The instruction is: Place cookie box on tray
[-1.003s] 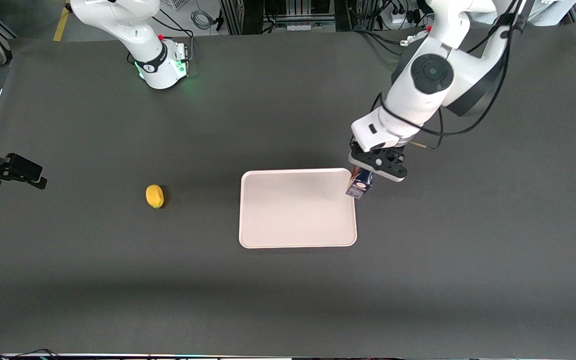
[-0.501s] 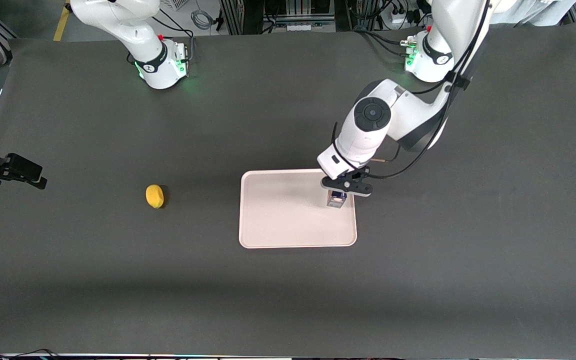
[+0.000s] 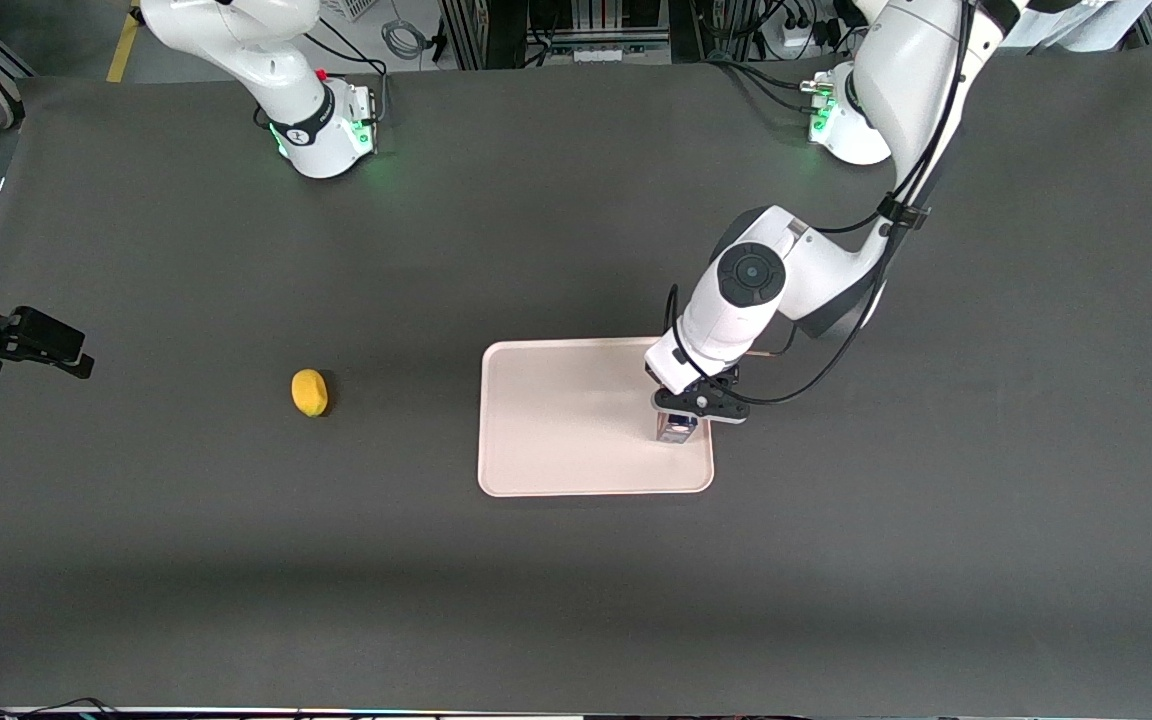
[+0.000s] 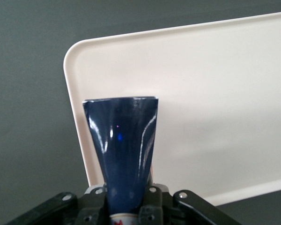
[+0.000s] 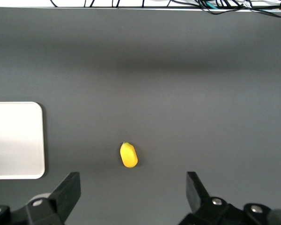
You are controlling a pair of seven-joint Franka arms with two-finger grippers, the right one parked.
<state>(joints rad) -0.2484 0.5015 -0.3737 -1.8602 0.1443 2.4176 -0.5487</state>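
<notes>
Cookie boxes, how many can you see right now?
1. The cookie box is held by the left arm's gripper over the tray, at the tray's end toward the working arm. None seems hidden.

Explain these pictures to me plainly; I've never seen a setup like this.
Two white robot arms are mounted on a dark table. The front view looks down on everything; the other two views come from cameras on the arms' wrists. The working arm's end effector is shut on the box, a slim dark-blue carton, holding it upright over the tray, near the tray's edge toward the working arm's end. Whether the box touches the tray is unclear. A yellow lump lies toward the parked arm's end.
</notes>
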